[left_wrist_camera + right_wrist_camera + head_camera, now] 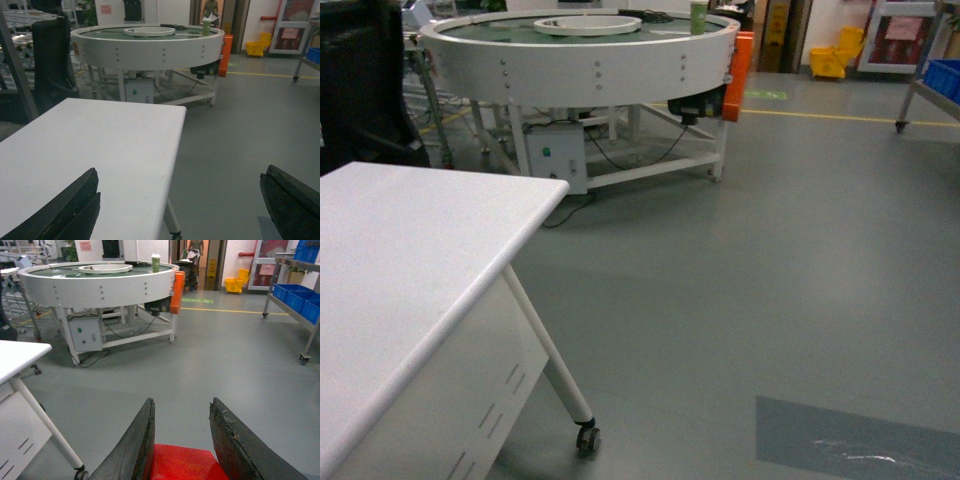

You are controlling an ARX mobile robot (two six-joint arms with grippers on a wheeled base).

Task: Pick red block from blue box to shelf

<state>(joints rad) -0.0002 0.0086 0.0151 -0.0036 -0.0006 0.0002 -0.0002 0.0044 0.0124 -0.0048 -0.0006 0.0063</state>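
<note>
**Transit phase: red block carried between pick and placement**

Right pincer (182, 440) pinching the red block (182, 466) between its two dark fingers (137, 445), seen in the right wrist view only; held aloft over the grey floor (225, 355), clear of the white worktop (17, 357) at the left edge. Left pincer (180, 202) spread wide, nothing between its pads (70, 207), hanging over the near end of the worktop. Neither pincer visible in the head view.

Judged from the held block and no pale blue box in any view: pick already made, carry to the shelf in hand. Steel shelf (292, 310) standing well apart at the right of the room, on castors, bearing dark blue crates (295, 296); probably the goal, though not certain. Round conveyor table (100, 277) straight ahead, not part of the task.

Next move calls for: turning the base rightward, closing on the shelf, raising the right arm to a free tier, lowering until the block rests, then parting the fingers.

Block orientation: only a flat red top face showing, cut by the lower frame edge; broader across the fingers than deep, so long axis apparently left to right in that view; stud and its direction not visible; cannot tell which face points up.
</note>
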